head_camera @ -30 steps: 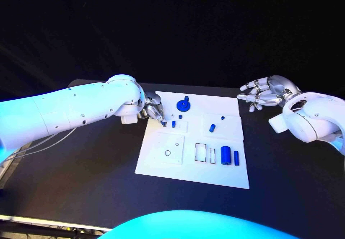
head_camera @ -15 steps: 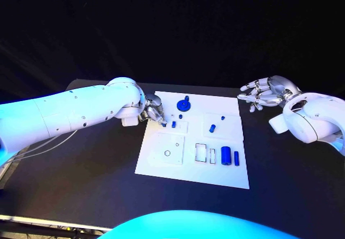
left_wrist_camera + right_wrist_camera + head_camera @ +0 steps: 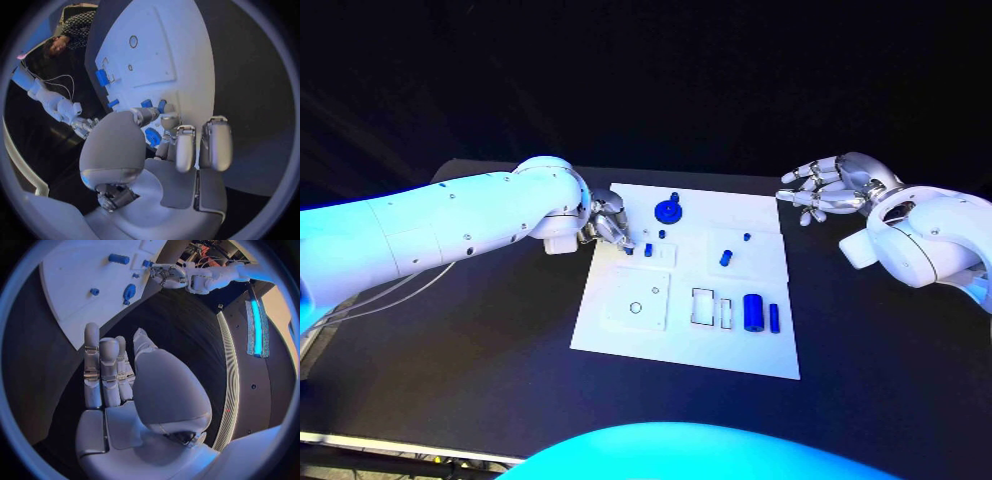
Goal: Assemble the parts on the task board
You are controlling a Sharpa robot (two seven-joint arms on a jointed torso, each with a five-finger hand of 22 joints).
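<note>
Task board (image 3: 678,335), long axis running away from robot, left hand (image 3: 607,222) at its far-left edge

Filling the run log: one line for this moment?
left hand: at task board edge, by small blue part | right hand: open, off board

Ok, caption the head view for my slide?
Left hand at the task board near small blue parts; right hand hovers open.

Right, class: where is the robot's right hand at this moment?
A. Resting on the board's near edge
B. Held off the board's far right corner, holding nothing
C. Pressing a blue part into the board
B: the right hand sits beyond the task board, fingers apart and empty.
</note>
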